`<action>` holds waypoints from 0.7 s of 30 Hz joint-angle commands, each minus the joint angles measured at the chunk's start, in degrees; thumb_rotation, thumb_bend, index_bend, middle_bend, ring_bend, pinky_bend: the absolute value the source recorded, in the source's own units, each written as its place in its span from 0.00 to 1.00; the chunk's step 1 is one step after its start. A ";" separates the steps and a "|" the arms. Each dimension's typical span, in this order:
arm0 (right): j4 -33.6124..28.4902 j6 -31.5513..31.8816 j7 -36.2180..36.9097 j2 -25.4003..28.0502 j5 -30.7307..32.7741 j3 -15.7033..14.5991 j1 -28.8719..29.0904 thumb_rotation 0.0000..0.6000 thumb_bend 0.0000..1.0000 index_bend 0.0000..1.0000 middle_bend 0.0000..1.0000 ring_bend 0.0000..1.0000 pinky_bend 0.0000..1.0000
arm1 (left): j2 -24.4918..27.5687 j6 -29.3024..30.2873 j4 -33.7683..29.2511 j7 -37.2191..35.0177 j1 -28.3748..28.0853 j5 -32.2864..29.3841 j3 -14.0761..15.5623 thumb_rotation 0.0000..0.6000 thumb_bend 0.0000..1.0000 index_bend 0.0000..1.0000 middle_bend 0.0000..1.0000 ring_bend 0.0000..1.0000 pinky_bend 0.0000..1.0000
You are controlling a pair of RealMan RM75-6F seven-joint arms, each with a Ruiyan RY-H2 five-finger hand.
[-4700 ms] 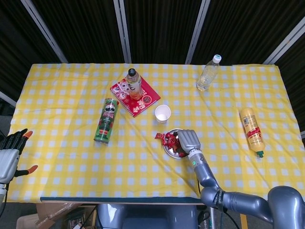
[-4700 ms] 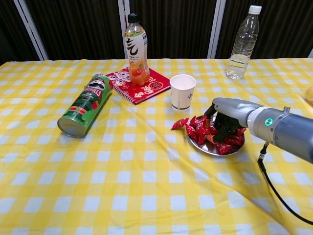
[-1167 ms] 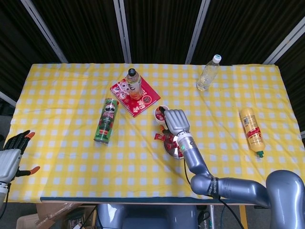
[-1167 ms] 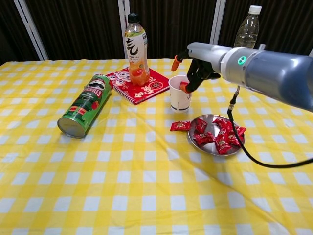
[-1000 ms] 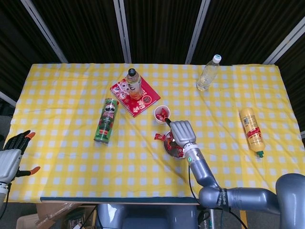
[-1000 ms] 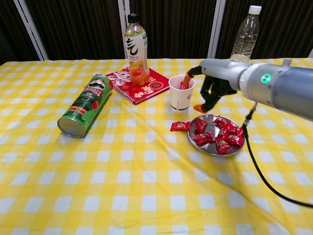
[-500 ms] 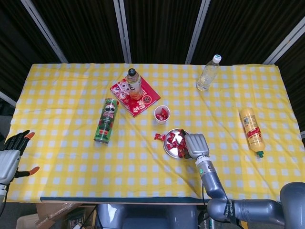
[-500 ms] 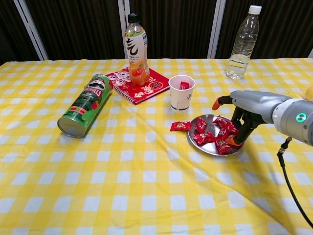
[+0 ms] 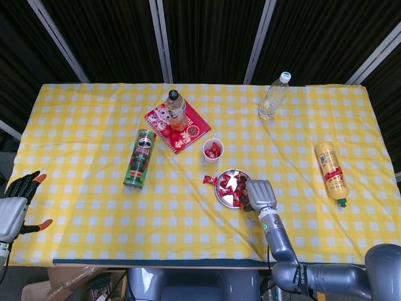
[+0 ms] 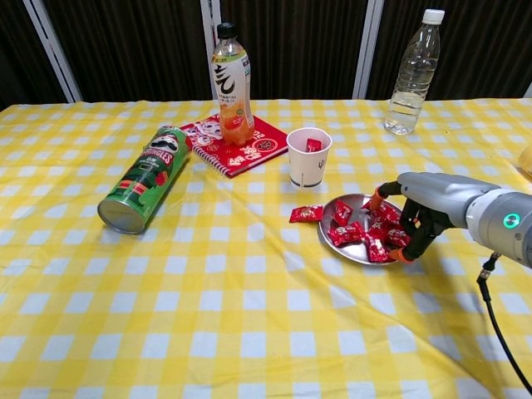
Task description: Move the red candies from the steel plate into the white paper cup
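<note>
Red candies (image 10: 359, 230) are lying heaped on the steel plate (image 10: 345, 249); one (image 10: 306, 214) is sitting off-plate on the desk (image 10: 249, 332), at its 9 o'clock. Right hand (image 10: 409, 218) is reaching in from the plate's 3 o'clock, fingers curling among candies; grasp undeterminable. Cup (image 10: 309, 156) is standing at the plate's 11 o'clock. Left hand (image 9: 14, 207) is idling far away, released.

Your head view is looking almost straight down from high up, taking in the whole table (image 9: 75, 113). Your chest view is looking across it from low and near. Both are showing your right hand (image 9: 260, 193) (image 10: 416, 218), the steel plate (image 9: 220, 195) (image 10: 349, 251) left of it and the white paper cup (image 9: 213, 150) (image 10: 308, 157) beyond.
</note>
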 commanded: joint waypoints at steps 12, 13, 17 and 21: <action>5.61 -3.59 0.72 -3.38 -0.07 2.25 0.44 1.00 0.45 0.58 0.82 0.90 0.92 | 0.06 -0.42 -0.04 -0.09 -0.10 -0.32 0.00 1.00 0.02 0.00 0.00 0.00 0.00; 5.93 -3.71 0.80 -3.58 -0.25 2.35 0.47 1.00 0.48 0.59 0.82 0.90 0.92 | 0.08 -0.45 -0.10 -0.08 -0.11 -0.33 0.00 1.00 0.02 0.00 0.00 0.00 0.00; 6.74 -3.98 1.03 -4.20 -1.19 3.00 0.68 1.00 0.58 0.62 0.82 0.90 0.92 | 0.18 -0.73 -0.44 0.00 -0.21 -0.63 -0.06 1.00 0.02 0.00 0.00 0.00 0.00; 6.69 -3.80 1.11 -4.32 -2.08 4.12 1.08 1.00 0.61 0.63 0.82 0.90 0.92 | 0.24 -0.92 -0.58 -0.02 -0.29 -0.81 -0.11 1.00 0.02 0.00 0.00 0.00 0.00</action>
